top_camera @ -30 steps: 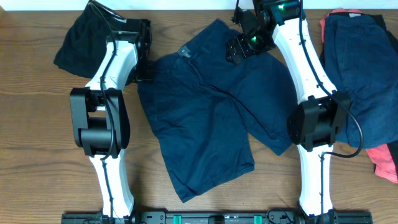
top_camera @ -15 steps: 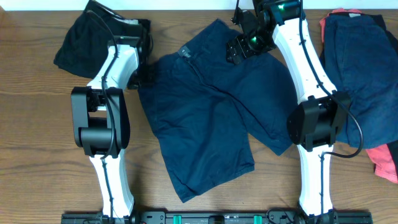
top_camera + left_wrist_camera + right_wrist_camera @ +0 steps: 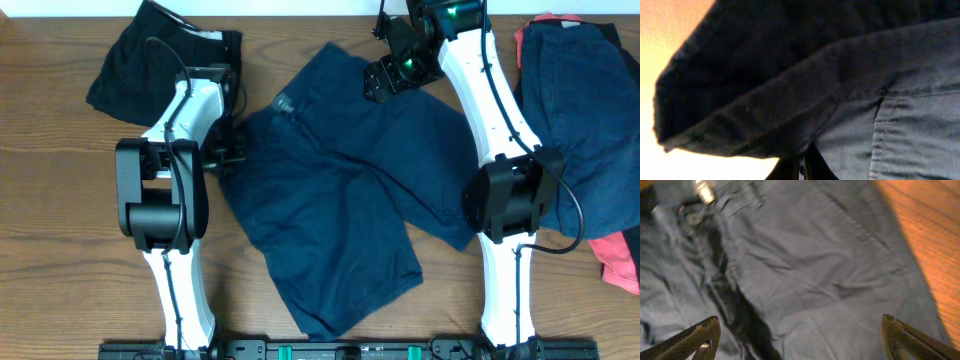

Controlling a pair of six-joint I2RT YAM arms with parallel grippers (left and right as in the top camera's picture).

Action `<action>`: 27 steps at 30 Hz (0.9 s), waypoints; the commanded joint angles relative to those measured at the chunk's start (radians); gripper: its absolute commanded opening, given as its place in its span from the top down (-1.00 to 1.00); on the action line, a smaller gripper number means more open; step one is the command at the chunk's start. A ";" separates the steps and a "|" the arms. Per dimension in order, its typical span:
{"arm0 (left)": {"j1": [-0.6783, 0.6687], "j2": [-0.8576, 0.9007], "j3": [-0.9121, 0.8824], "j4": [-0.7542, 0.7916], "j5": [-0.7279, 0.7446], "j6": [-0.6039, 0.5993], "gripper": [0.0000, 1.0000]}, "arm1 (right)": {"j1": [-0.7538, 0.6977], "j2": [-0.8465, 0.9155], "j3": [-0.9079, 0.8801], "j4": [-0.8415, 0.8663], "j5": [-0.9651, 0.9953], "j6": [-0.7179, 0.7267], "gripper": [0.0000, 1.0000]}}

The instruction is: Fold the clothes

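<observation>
Open passage over bare table left of the left arm; centre blocked by spread shorts, far-left corner by black garment, right edge by piled clothes.

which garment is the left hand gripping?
The navy shorts spread mid-table: the left hand is shut on their edge. The black garment at the far-left corner and the pile at the right are in no hand.

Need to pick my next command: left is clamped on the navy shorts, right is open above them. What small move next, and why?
Probably lower the right gripper onto the waistband and close. The left gripper is shut on the shorts at their left edge, while the right hovers open, holding nothing, and the shorts lie skewed and wrinkled; one grip likely cannot spread them flat.
</observation>
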 commanded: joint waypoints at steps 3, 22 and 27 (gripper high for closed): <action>0.042 0.020 -0.010 -0.116 -0.013 -0.037 0.88 | -0.008 0.000 -0.013 0.000 -0.015 -0.014 -0.94; 0.074 -0.560 -0.004 -0.156 -0.050 -0.036 -0.25 | 0.061 0.000 -0.294 -0.137 0.072 0.195 -0.71; 0.074 -0.737 -0.004 -0.100 -0.066 -0.036 -0.41 | 0.083 0.000 -0.433 -0.056 0.208 0.321 -0.70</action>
